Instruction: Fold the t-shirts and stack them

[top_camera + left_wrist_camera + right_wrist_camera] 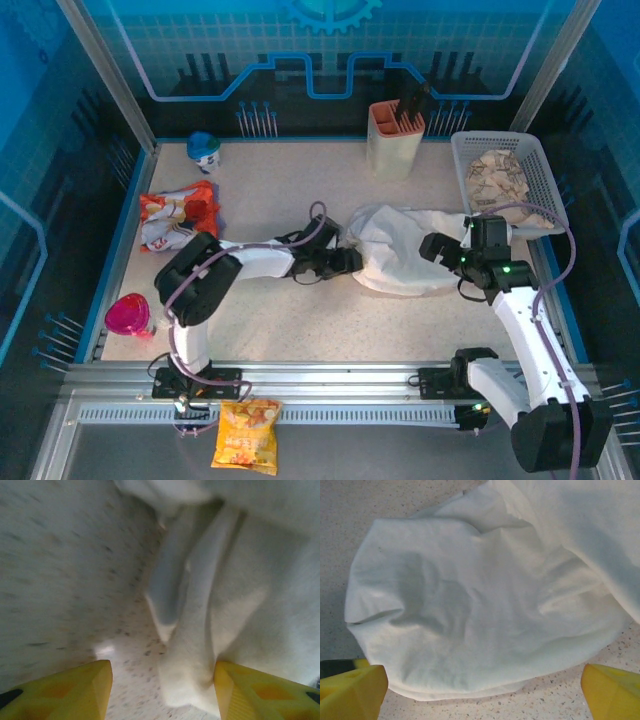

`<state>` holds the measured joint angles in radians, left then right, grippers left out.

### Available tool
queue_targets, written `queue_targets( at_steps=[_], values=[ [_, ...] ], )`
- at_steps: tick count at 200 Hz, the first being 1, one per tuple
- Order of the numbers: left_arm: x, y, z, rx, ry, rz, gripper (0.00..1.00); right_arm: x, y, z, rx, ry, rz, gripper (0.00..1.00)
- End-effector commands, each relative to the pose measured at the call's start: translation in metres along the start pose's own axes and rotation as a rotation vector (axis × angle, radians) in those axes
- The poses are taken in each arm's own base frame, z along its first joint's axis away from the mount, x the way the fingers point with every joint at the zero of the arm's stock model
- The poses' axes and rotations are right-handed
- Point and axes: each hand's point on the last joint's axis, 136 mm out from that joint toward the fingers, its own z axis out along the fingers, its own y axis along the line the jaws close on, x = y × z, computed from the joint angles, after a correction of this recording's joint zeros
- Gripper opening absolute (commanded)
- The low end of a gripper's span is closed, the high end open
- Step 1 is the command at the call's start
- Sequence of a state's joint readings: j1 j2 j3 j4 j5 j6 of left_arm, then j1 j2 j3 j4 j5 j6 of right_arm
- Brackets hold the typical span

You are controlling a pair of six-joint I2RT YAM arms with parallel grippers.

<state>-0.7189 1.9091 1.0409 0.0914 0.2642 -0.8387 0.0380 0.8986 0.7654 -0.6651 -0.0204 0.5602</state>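
Crumpled plain white soft-fabric t-shirt on speckled beige bench, right of centre, between the two arms.
At its left edge, left pincer spread, a thick fold of cloth between the yellow fingers, touching the right one; right pincer spread wide by the heap, pinching nothing.

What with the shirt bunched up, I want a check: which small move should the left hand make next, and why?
Probably close the left hand on the edge fold of the t-shirt. Its wrist view shows a thick fold lying between the parted fingers, against one of them, on the table. The right hand hangs open over the cloth, gripping nothing.
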Motion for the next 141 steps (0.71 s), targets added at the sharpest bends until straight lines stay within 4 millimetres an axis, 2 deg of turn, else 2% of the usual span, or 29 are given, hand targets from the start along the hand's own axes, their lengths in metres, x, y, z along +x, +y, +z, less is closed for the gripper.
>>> queue_targets(
  at_steps=[1,8,19,32,41,50,69,84,103,124,141],
  values=[
    [0.001,-0.025,0.02,0.078,-0.001,-0.038,0.58,0.007,-0.003,0.002,-0.002,0.031,0.005,1.0],
    [-0.001,-0.027,0.025,0.087,-0.015,-0.044,0.57,0.008,-0.004,0.003,0.002,0.036,0.006,1.0],
    [-0.008,-0.03,0.028,0.104,-0.056,-0.061,0.5,0.01,-0.003,0.003,-0.001,0.043,0.004,1.0],
    [-0.02,-0.035,0.024,0.141,-0.103,-0.083,0.3,0.01,-0.003,0.002,-0.002,0.04,0.003,1.0],
    [-0.03,-0.041,0.013,0.162,-0.13,-0.087,0.19,0.009,-0.004,0.001,0.0,0.034,-0.001,0.99],
    [-0.039,-0.043,-0.001,0.16,-0.154,-0.084,0.12,0.008,-0.004,0.0,0.002,0.027,-0.004,0.98],
    [-0.052,-0.049,-0.044,0.117,-0.187,-0.034,0.0,0.008,-0.004,0.0,0.002,0.026,-0.01,0.96],
    [-0.055,-0.05,-0.083,0.051,-0.197,0.024,0.0,0.009,-0.002,0.003,-0.003,0.034,-0.021,0.94],
    [-0.05,-0.04,-0.134,-0.04,-0.226,0.054,0.0,0.011,0.002,0.009,-0.003,0.05,-0.041,0.93],
    [-0.039,-0.015,-0.184,-0.173,-0.259,0.063,0.0,0.013,0.009,0.017,-0.003,0.063,-0.068,0.93],
    [-0.028,0.009,-0.206,-0.244,-0.245,0.025,0.02,0.018,0.019,0.027,-0.011,0.087,-0.096,0.94]
  ],
)
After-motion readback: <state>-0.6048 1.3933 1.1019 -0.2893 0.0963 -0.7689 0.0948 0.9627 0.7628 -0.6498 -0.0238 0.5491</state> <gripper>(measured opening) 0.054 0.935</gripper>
